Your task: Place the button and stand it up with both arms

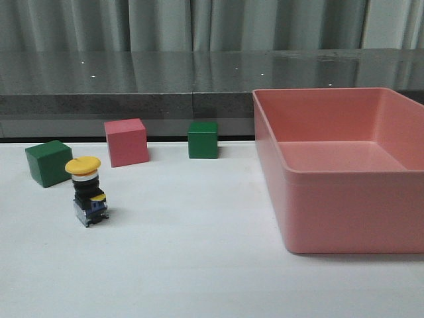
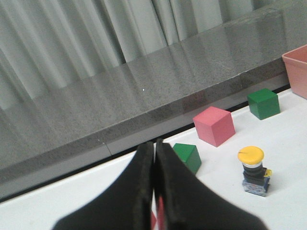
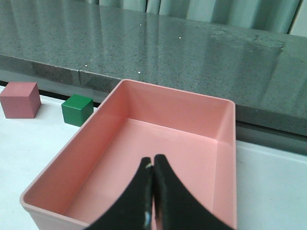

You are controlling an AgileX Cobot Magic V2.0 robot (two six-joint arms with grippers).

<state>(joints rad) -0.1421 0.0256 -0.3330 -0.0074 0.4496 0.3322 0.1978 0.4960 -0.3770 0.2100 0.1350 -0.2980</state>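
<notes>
The button (image 1: 87, 192) stands upright on the white table at the left, yellow cap up, blue-grey base down. It also shows in the left wrist view (image 2: 253, 170), standing free. My left gripper (image 2: 154, 146) is shut and empty, raised well back from the button. My right gripper (image 3: 153, 160) is shut and empty, above the pink bin (image 3: 144, 158). Neither arm shows in the front view.
A green cube (image 1: 48, 162), a pink cube (image 1: 126, 142) and a second green cube (image 1: 203, 139) stand behind the button. A large empty pink bin (image 1: 344, 192) fills the right side. A dark stone ledge (image 1: 132, 99) runs along the table's back.
</notes>
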